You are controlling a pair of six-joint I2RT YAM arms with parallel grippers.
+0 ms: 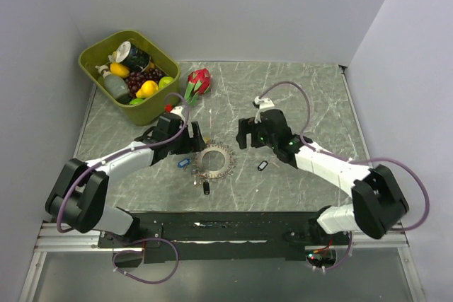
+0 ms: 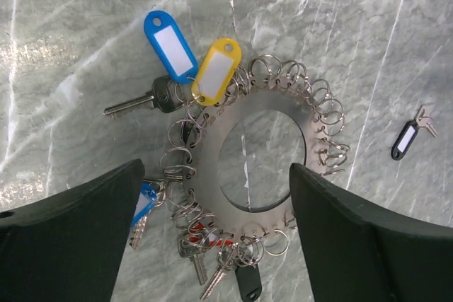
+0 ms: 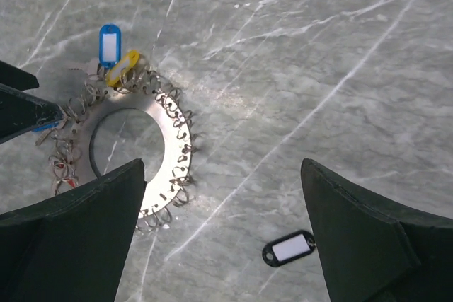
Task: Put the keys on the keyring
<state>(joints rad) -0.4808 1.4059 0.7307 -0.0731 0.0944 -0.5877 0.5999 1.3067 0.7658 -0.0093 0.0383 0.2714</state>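
Left end effector (image 2: 216, 171): fingers spread wide, holding nothing, hovering just off the keyring's back-left edge. Right end effector (image 3: 221, 167): also spread and empty, hanging to the right of the keyring, with bare counter (image 1: 311, 97) below it.

Keyring lies flat at the centre of the counter, between the two arms. A yellow-tagged key (image 2: 217, 68) and a blue-tagged key (image 2: 170, 46) sit at one edge of it. I cannot tell whether the blue one is threaded or only touching. More keys cluster along the opposite edge. One black-tagged key (image 3: 289, 249) lies loose on the counter, right of the keyring and apart from it.

Risks, as judged:
- The loose key is thin and flat on smooth marble. Closing fingers may skid it away instead of lifting it.
- Nothing pins the keyring. A descending left finger could catch the fringe of small split rings and drag or tip the whole ring.
- Threading needs a split ring pried open. A slip could flick the key off.
- The arms work close together, so a reach across could bring them into collision.
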